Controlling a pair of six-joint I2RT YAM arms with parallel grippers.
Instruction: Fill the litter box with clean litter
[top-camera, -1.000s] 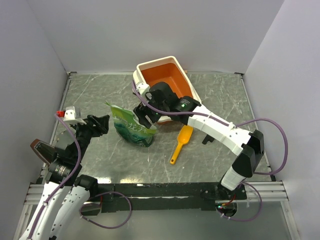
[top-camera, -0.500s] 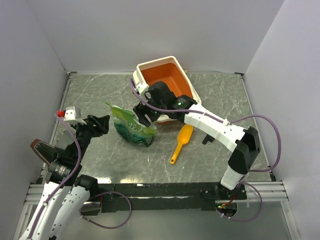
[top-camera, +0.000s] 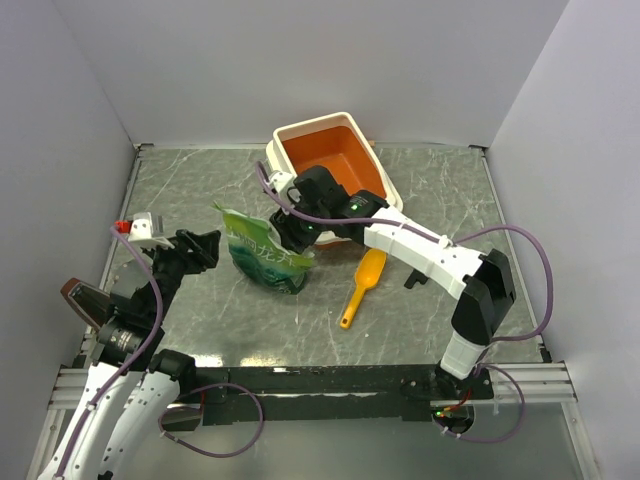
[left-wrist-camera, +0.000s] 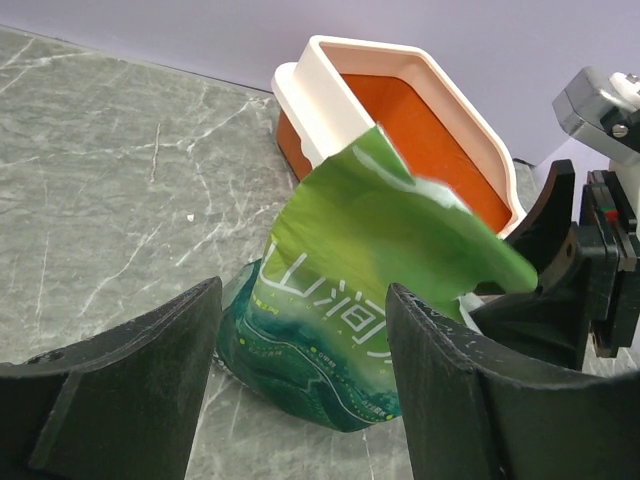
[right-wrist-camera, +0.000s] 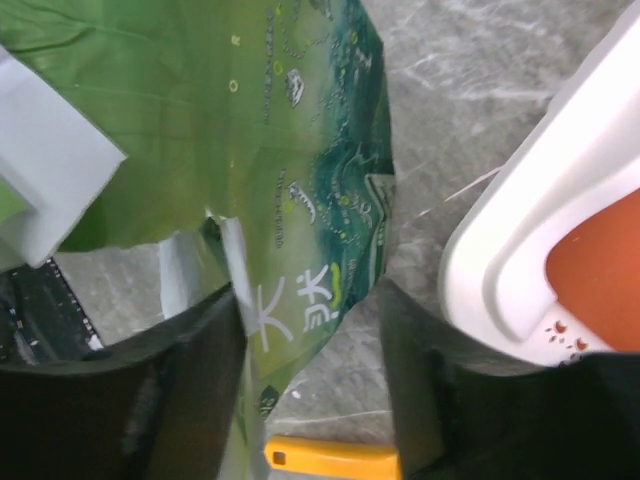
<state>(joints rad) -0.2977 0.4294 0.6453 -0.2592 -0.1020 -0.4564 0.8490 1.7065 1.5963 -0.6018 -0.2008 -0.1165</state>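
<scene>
The right claw (top-camera: 289, 233) straddles the top right edge of the green bag (top-camera: 262, 260); clamped or not, I cannot tell; the litter box (top-camera: 312, 125) sits just beyond it, far centre; the left claw (top-camera: 205, 247) gapes empty, further off.

White arms (top-camera: 420, 245) – blk joints, purple cables (top-camera: 549, 285).

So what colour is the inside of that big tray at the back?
Orange inside the litter box, with a cream-white rim; clearest from the top external view.
</scene>
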